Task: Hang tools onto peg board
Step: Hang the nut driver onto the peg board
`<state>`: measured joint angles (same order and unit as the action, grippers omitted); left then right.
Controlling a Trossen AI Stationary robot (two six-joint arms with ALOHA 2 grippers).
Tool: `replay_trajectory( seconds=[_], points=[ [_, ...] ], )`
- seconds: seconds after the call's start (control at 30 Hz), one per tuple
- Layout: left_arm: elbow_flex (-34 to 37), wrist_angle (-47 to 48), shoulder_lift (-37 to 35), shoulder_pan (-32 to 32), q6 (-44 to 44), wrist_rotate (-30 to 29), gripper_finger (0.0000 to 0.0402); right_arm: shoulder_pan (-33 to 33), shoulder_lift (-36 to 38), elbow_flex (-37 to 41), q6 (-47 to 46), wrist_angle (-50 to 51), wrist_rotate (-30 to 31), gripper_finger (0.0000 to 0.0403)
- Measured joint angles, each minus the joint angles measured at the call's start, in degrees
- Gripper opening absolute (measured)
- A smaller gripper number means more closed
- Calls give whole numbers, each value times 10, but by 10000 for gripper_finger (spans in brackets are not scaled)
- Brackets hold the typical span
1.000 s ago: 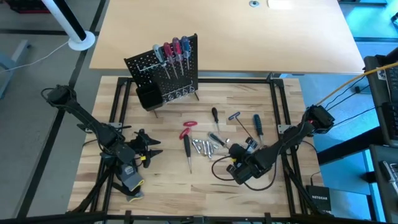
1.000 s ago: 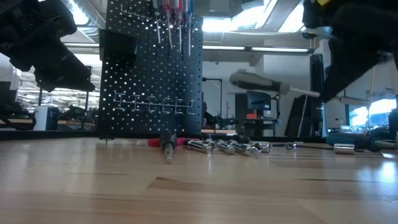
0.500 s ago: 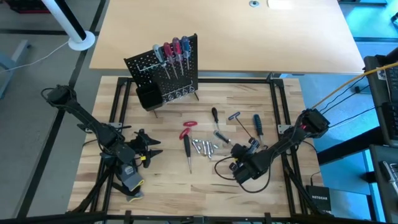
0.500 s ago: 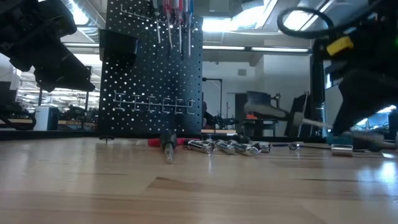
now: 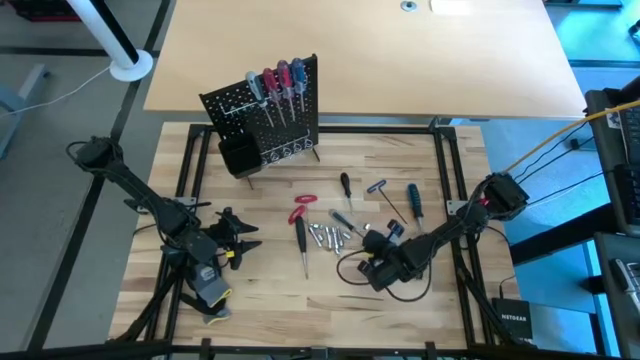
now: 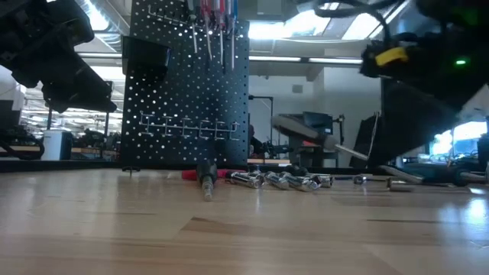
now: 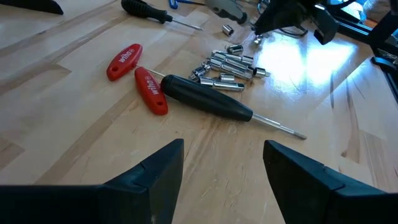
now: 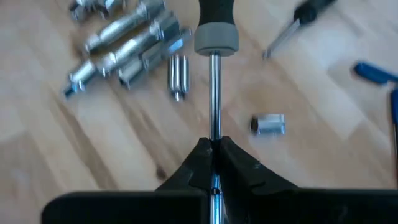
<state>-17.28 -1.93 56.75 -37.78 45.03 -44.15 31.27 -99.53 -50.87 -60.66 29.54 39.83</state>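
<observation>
High view: left gripper (image 5: 243, 243) waits spread, the black screwdriver (image 5: 300, 240) just ahead of it. To its right, right gripper (image 5: 378, 247) pinches a grey-handled screwdriver (image 8: 214, 34) by its shaft and has carried it lower and leftward, so hanging remains. Far beyond, peg board (image 5: 262, 105); its bin (image 5: 236, 156) looks empty.

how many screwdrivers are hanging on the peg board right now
4, side by side along the top of the peg board: a grey-handled screwdriver, two red ones, then a blue one. None seem hidden.

Pale wooden tabletop (image 5: 350, 60) — grey floor (image 5: 60, 40), bright ceiling lights (image 6: 267, 30) beyond
</observation>
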Motion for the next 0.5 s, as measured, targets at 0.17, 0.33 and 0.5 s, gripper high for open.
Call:
replay_trajectory(
  seconds=[0.17, 0.33, 0.5],
  points=[
    [0, 0, 0, 0, 0, 0, 210, -11, 0, 0, 57, -47, 19, 19],
    [0, 0, 0, 0, 0, 0, 210, -9, 0, 0, 76, -53, 38, 19],
    [0, 0, 0, 0, 0, 0, 210, -8, 0, -14, 68, 13, 17, 19]
  ],
)
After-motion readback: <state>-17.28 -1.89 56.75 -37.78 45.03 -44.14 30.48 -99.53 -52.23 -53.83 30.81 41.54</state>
